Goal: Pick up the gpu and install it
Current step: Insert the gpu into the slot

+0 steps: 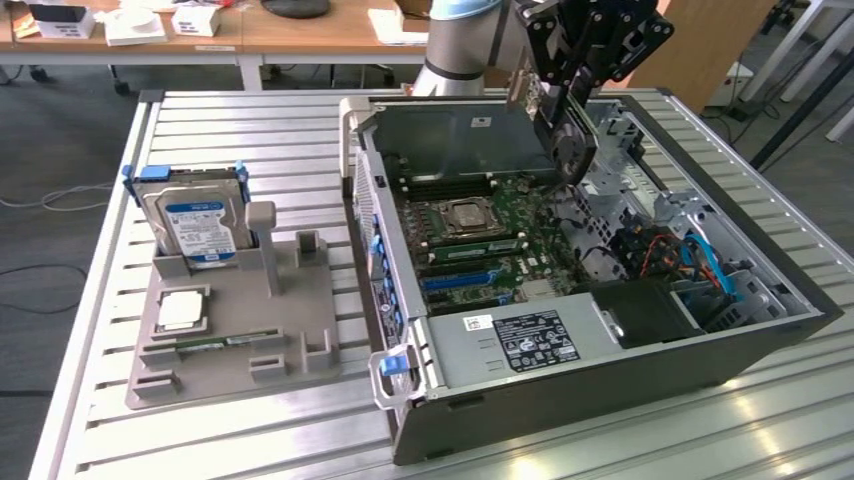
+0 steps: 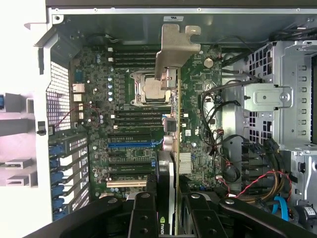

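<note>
gpu (image 2: 174, 124), clamped edge-on in the pincer (image 2: 171, 210), hung over the open computer case (image 1: 747, 345) on the tabletop (image 1: 240, 440). Above the motherboard (image 2: 124, 163), its edge ran crosswise to the blue expansion slot (image 2: 131, 145). Seating it well, I judged, required squaring card to slot, metal bracket (image 2: 174, 47) clearing the case wall.

A thin dark rectangular gpu card (image 1: 571, 148) is held upright by the black pincer (image 1: 550, 100) above the green motherboard (image 1: 501, 255) of an open grey computer case (image 1: 601, 400). Beside the case, on the slatted metal bench (image 1: 214, 445), a silver blue-labelled hard drive (image 1: 196, 225) is stood in a grey plastic holder (image 1: 320, 305).
</note>
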`<state>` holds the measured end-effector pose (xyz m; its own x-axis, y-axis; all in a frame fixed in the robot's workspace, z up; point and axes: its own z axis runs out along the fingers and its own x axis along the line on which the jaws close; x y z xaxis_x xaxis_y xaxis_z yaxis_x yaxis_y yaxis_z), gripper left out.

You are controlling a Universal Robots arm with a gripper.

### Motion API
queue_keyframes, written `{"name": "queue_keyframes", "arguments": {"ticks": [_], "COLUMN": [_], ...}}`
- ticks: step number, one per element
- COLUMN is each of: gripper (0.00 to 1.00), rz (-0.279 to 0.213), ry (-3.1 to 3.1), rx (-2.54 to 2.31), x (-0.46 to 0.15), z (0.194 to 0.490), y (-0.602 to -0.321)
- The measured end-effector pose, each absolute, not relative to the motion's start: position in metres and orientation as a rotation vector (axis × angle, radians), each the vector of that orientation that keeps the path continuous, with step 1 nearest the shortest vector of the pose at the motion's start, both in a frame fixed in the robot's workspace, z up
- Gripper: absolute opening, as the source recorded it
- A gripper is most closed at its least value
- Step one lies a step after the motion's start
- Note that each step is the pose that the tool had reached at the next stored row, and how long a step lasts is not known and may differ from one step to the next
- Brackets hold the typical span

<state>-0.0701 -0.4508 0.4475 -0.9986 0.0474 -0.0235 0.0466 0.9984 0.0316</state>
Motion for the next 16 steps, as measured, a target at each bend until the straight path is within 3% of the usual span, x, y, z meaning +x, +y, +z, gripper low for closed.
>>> {"name": "queue_keyframes", "arguments": {"ticks": [16], "gripper": [0.27], "rz": [0.047], "ry": [3.118], "rx": [-0.004], "x": [-0.0701], "z": [0.4465], "y": [-0.4507]}}
